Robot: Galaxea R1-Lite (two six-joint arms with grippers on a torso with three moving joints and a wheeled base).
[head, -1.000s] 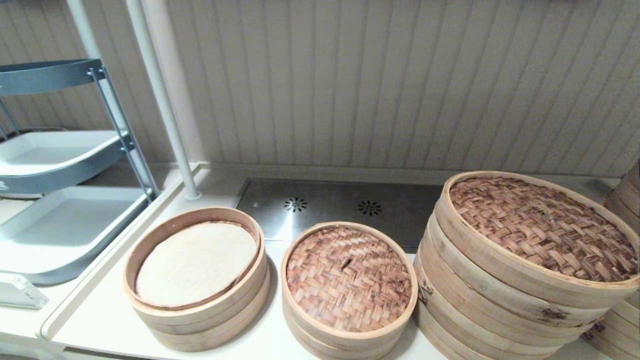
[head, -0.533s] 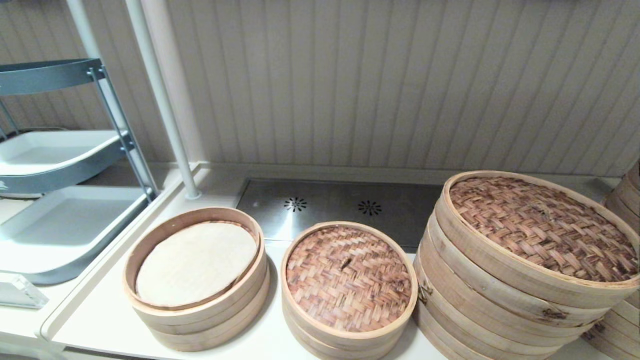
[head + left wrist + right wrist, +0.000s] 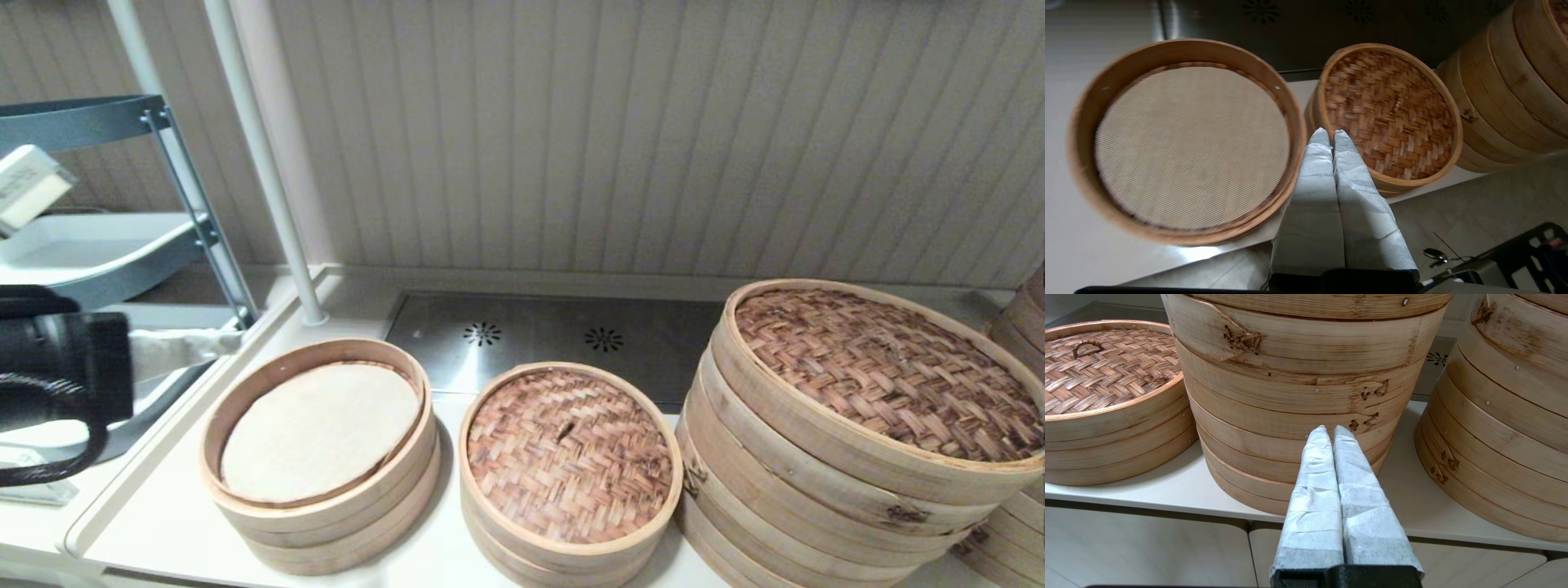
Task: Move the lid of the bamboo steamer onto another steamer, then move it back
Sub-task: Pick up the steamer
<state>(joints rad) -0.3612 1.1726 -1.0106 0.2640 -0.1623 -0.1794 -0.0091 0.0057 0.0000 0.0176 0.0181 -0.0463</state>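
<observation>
The bamboo steamer lid (image 3: 570,453), reddish-brown weave with a pale rim and a tiny loop, rests on the small middle steamer (image 3: 555,563). To its left stands the low open steamer (image 3: 326,516) with a grey-white liner inside. My left gripper (image 3: 233,337) is shut and empty, hovering just left of that open steamer's far rim. In the left wrist view its tips (image 3: 1329,132) point between the open steamer (image 3: 1200,45) and the lid (image 3: 1390,110). My right gripper (image 3: 1329,428) is shut and empty, low in front of the counter facing the large stack (image 3: 1298,375); the lid (image 3: 1098,371) shows beside it.
A large steamer stack with a dark woven lid (image 3: 865,392) stands right of the small one, with another stack (image 3: 1012,523) at the right edge. Behind lie a steel plate with vent holes (image 3: 547,335) and a white pole (image 3: 269,163). A grey shelf cart (image 3: 98,245) stands at the left.
My left arm has come into the head view from the left, its shut fingers now near the open steamer. The lid and steamers have not moved.
</observation>
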